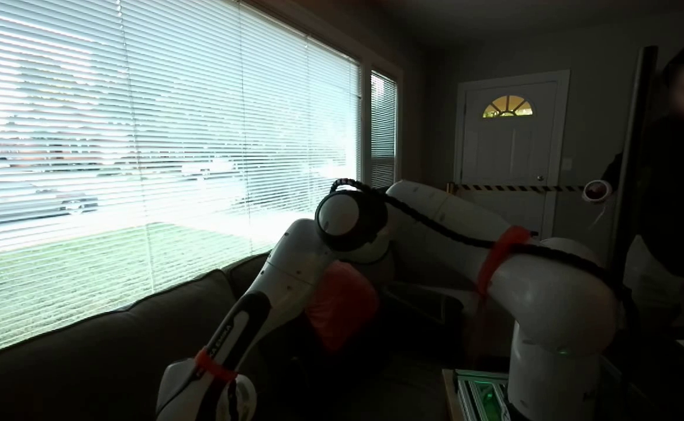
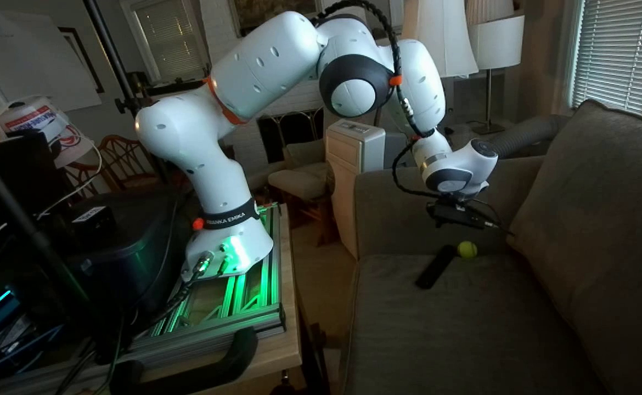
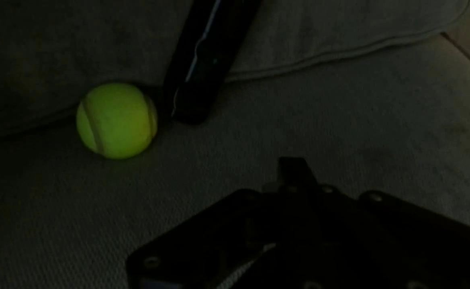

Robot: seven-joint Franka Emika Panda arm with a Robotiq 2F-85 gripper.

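My gripper (image 3: 293,160) comes in from the bottom of the wrist view, very dark, its fingers together with nothing seen between them. Up and left of the fingertips sits a yellow-green tennis ball (image 3: 116,120), apart from them. Just right of the ball lies a long black object (image 3: 209,60), running out of the top edge; what it is I cannot tell. In an exterior view the gripper (image 2: 491,222) hangs above the sofa, over the ball (image 2: 467,249) and the black object (image 2: 436,267), touching neither.
The sofa's seat (image 2: 463,334), armrest (image 2: 398,211) and back cushion (image 2: 601,219) surround the gripper. A white cabinet (image 2: 362,148) stands behind the armrest. The robot's base is on a wooden table (image 2: 291,351). A person (image 1: 678,193) stands beyond the base; blinds (image 1: 172,146) line the window.
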